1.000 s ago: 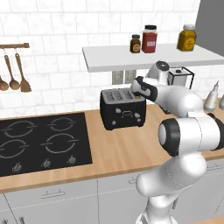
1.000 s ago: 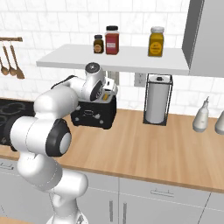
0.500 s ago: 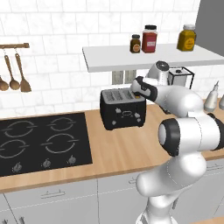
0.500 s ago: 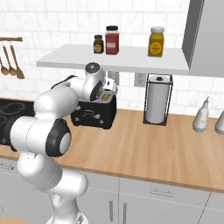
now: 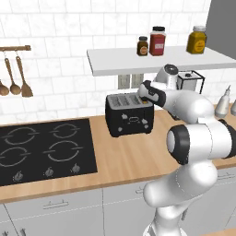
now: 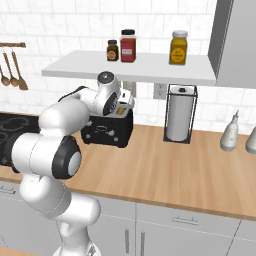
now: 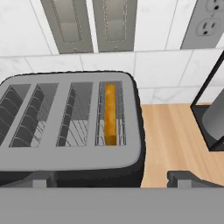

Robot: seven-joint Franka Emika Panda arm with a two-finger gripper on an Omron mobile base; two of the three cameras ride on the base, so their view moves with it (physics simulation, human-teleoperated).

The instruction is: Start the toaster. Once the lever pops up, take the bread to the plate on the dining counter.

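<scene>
Inside toaster (image 7: 70, 127) rightmost slot, bread (image 7: 110, 114) (standing on edge), gripper (image 7: 111, 179) spread above

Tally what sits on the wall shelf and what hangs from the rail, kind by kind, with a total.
Jars on the shelf: 3, a small dark jar, a red jar and a yellow jar.
Utensils on the rail: 3, a spoon, a second spoon and a spatula.
Total: 6
</scene>
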